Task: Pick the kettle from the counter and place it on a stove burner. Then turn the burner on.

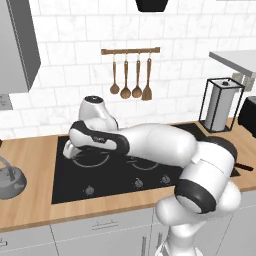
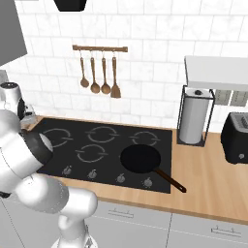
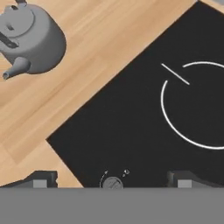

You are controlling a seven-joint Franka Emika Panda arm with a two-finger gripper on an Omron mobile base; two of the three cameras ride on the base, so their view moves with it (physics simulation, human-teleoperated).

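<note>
So the counter (image 1: pixel 30 165) is the biggest thing here, a long light-brown wooden worktop running under the white tile wall. Set into it is the black glass cooktop (image 2: pixel 111 160), with grey ring outlines and a row of small knobs along its front edge. The robot's white arm (image 1: pixel 160 145) stretches low across the cooktop toward its left end in the left base view.

On the right side of the cooktop sits a black frying pan (image 2: pixel 140 159), its handle pointing out over the wood. Further right there's a paper towel roll (image 2: pixel 193 122) in a wire holder, and a dark toaster (image 2: pixel 237 138) beside it. A rail of wooden utensils (image 2: pixel 100 75) hangs on the wall.

The stove burner (image 3: pixel 197 105) shows as a big broken ring in the hand view, bare. The kettle (image 3: pixel 33 37) is still on the wood, left of the cooktop and well apart from that ring, upright.

The gripper (image 3: pixel 111 180) hangs above the cooktop's corner, over a knob (image 3: pixel 112 183), jaws spread wide with nothing between them.
</note>
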